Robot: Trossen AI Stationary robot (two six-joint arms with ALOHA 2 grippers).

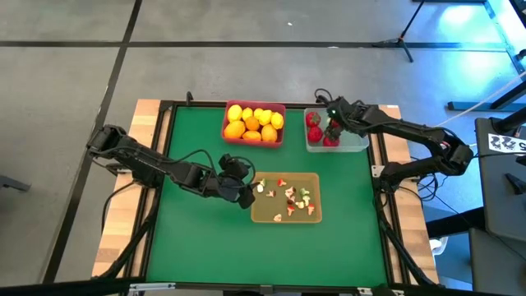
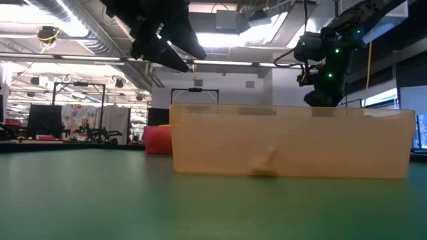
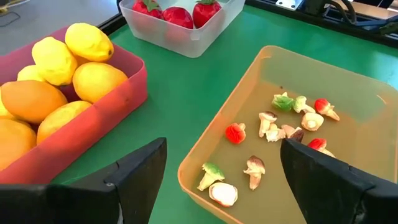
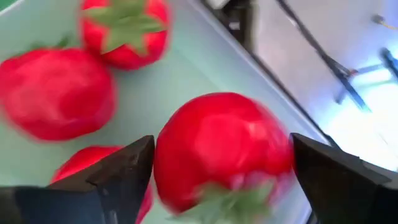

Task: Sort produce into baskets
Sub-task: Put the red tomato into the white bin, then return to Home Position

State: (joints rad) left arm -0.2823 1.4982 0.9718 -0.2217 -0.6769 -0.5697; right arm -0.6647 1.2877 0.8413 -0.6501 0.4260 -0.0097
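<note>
Right wrist view: right claw (image 4: 221, 180) spread wide — red fruit (image 4: 221, 146) between its fingers (ungripped) — over clear basket (image 1: 355, 144).

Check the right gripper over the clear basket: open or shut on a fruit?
Open. The right gripper stands wide over the clear basket, gaps showing beside the red fruit between its fingers.

A green-topped rectangular surface (image 1: 197, 238) with a black rim and wooden edges; directly on it a pink-red rectangular tray (image 1: 255, 141) and a clear plastic tray (image 1: 356, 145) side by side; nearer, apart, a tan translucent tray (image 1: 316, 215).
</note>
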